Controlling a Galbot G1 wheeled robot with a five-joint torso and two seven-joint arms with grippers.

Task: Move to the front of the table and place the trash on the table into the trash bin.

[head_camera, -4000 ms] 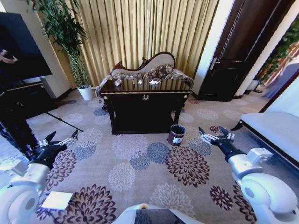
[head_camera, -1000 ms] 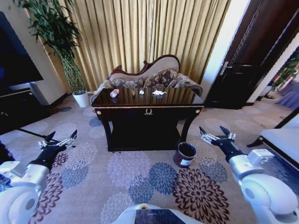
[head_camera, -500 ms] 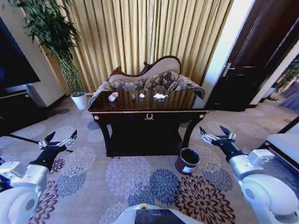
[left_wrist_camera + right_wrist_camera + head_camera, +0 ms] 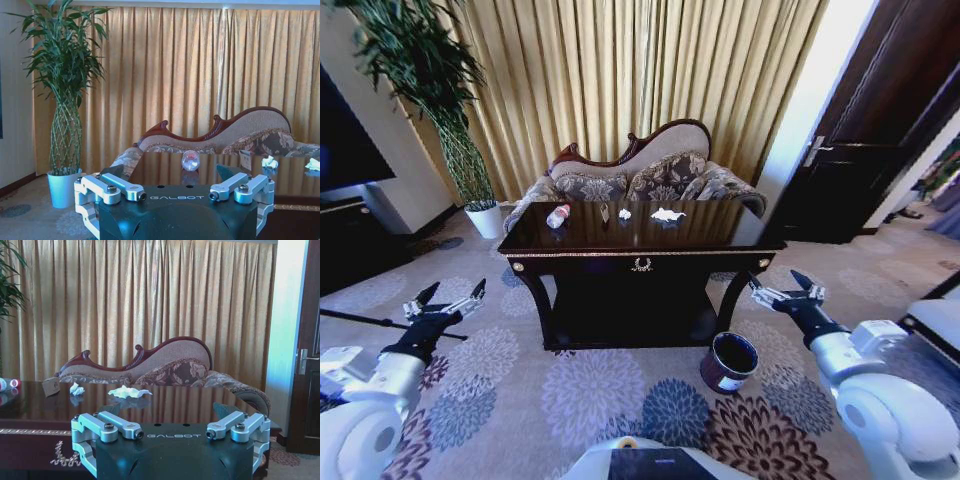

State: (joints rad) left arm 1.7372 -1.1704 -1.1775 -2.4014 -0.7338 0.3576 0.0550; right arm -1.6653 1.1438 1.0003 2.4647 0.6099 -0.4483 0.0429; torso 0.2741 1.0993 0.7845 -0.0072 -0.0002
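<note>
From the head view, the large dark glossy wooden table [image 4: 638,240] with gold ornaments stands at twelve o'clock, ahead of the robot. On its top lie the small clear plastic bottle with a red cap [image 4: 557,216] toward eleven o'clock, a tiny wrapper [image 4: 605,213], a small crumpled white paper wad [image 4: 625,213] and a larger white paper wad [image 4: 667,214] near one o'clock. The small round dark brown trash bin [image 4: 730,362] sits on the floral carpet [image 4: 590,385] by the table's right front leg, at about two o'clock, close enough to serve as the drop point. The left gripper [image 4: 445,300] hangs at nine o'clock and the right gripper [image 4: 786,292] at three o'clock, both spread wide and empty, held above table height and apart, probably to stay clear while the base drives.

In the left wrist view, the left gripper's fingers [image 4: 120,186] stand apart with nothing between them; the bottle [image 4: 190,160] lies end-on on the tabletop beyond, before the patterned sofa [image 4: 240,135] and a potted bamboo plant [image 4: 64,100].

In the right wrist view, the right gripper's fingers [image 4: 116,426] are likewise splayed; both wads [image 4: 76,388] [image 4: 128,391] rest on the table [image 4: 30,412], well out of reach.
</note>
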